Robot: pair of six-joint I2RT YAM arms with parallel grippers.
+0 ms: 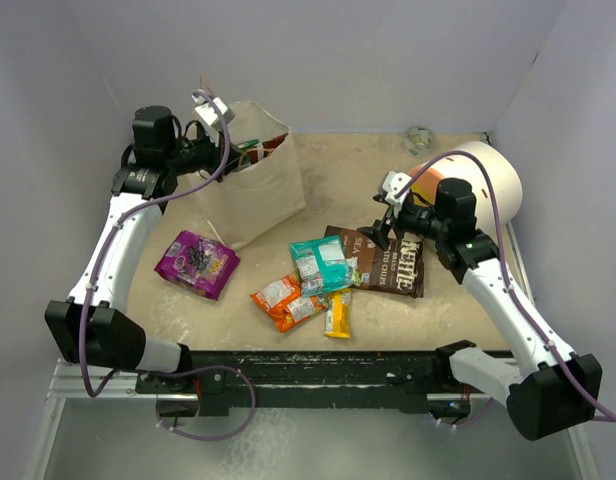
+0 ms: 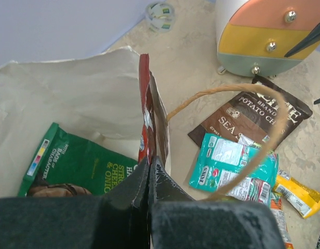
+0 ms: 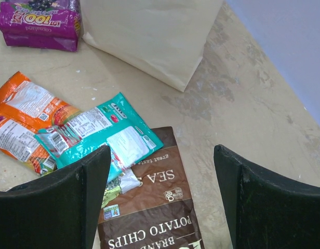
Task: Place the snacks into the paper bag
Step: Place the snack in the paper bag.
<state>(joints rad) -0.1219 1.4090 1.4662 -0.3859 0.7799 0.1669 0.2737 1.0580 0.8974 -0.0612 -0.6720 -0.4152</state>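
i have the left fingers [image 2: 149,174] pressed fully together on the edge of a red snack packet, holding it in the mouth of the paper bag [image 1: 256,185]; the bag stands upright at about 11 o'clock on the tabletop [image 1: 358,175] with its mouth open; inside it the green chip bag [image 2: 79,166] lies against the paper wall; the held packet's thin red edge [image 2: 144,114] stands up from the fingertips; one twisted paper handle [image 2: 227,92] arcs out from the rim.

the right fingers [image 1: 376,236] are spread wide with nothing between them; they hang over the brown chip bag [image 1: 388,265], and i cannot tell whether they touch it; that bag lies flat just right of the tabletop's centre, at about 4 o'clock from the paper bag.

the teal packet [image 1: 323,262] overlaps the brown bag's edge at its 9 o'clock; the orange packets [image 1: 283,300] sit at the teal packet's 8 o'clock, partly under it; the yellow bar [image 1: 338,312] lies at the teal packet's 6 o'clock, just beside the orange packets; the purple packet [image 1: 196,263] lies on its own at the paper bag's 7 o'clock, apart from the others.

a cream cylinder [image 1: 483,175] lies on its side at about 2 o'clock on the tabletop, close to the right wrist.
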